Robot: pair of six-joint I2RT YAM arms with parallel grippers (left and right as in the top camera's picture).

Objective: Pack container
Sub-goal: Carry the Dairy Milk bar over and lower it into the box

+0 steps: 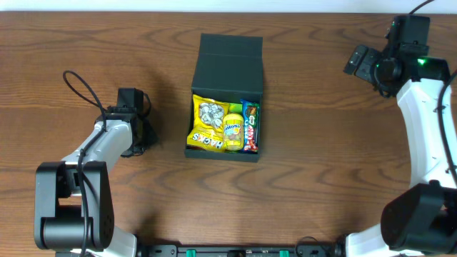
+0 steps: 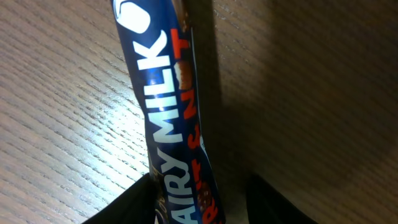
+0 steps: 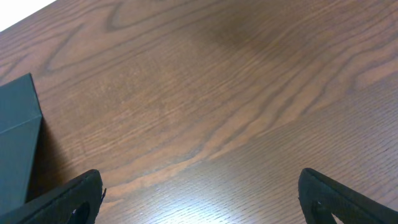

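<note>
Straddling chocolate bar (image 2: 165,112) left of container (image 1: 223,153) to pack it, left gripper (image 2: 199,200) pinch can't tell; right gripper (image 3: 199,199) spread, idle.

counter (image 1: 321,178): brown wood, grain clearly seen, smooth, faint sheen
container (image 1: 230,53): dark, matt, smooth
Dairy Milk wrapper (image 2: 171,124): glossy blue film, creased
yellow snack packet (image 1: 209,123): shiny film

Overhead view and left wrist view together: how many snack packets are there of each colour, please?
Yellow: 2 (Hacks bag, small yellow packet)
Blue-green: 1 (narrow packet)
Dark blue: 1 (Dairy Milk bar)
Total: 4
</note>
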